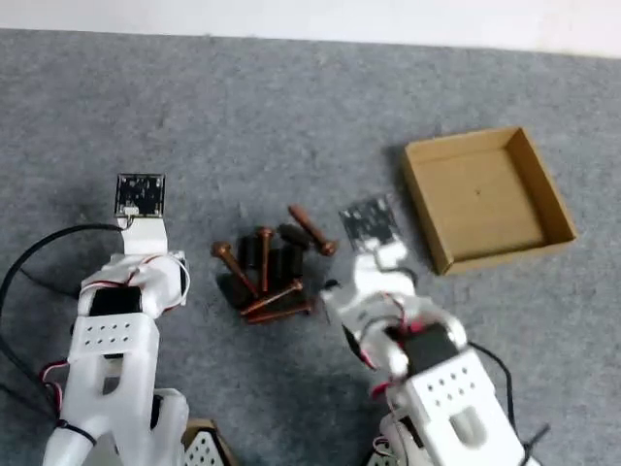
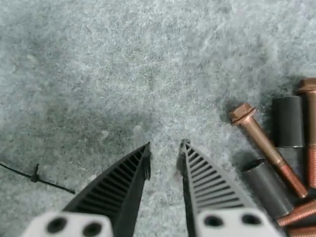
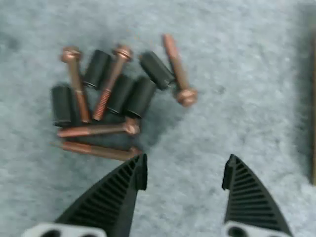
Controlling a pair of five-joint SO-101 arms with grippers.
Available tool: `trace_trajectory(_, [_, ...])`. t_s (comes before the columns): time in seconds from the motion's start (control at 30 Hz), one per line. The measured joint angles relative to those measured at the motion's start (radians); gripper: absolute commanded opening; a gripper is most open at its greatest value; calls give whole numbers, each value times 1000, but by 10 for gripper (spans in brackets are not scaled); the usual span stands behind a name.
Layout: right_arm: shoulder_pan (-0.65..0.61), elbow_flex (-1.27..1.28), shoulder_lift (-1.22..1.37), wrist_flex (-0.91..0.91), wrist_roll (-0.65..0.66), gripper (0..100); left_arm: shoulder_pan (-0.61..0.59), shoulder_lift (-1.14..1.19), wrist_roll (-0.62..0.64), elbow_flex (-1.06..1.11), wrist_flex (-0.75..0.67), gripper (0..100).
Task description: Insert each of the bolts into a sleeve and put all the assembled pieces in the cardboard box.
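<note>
Several copper bolts [image 1: 312,229] and black sleeves [image 1: 250,252] lie in a loose pile at the table's middle, none of them joined. The empty cardboard box [image 1: 424,199] stands at the far right. My left arm [image 1: 126,291] is left of the pile; its gripper [image 2: 165,149] hovers low over bare carpet, slightly open and empty, with a bolt [image 2: 261,148] and a sleeve [image 2: 289,121] off to its side. My right arm [image 1: 388,291] is between pile and box. The right gripper [image 3: 186,165] is wide open and empty, just short of the nearest bolt [image 3: 98,150] and beside the sleeves [image 3: 140,96].
Grey carpet [image 1: 291,107] covers the whole table, with free room behind the pile and at the far left. A thin black cable [image 2: 37,178] lies on the carpet near my left gripper.
</note>
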Motion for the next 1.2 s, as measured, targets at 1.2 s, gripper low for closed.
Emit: trace_trajectory(1.2, [-206,-480,993,-216,-279,238,-124,6,91,0,-3,107])
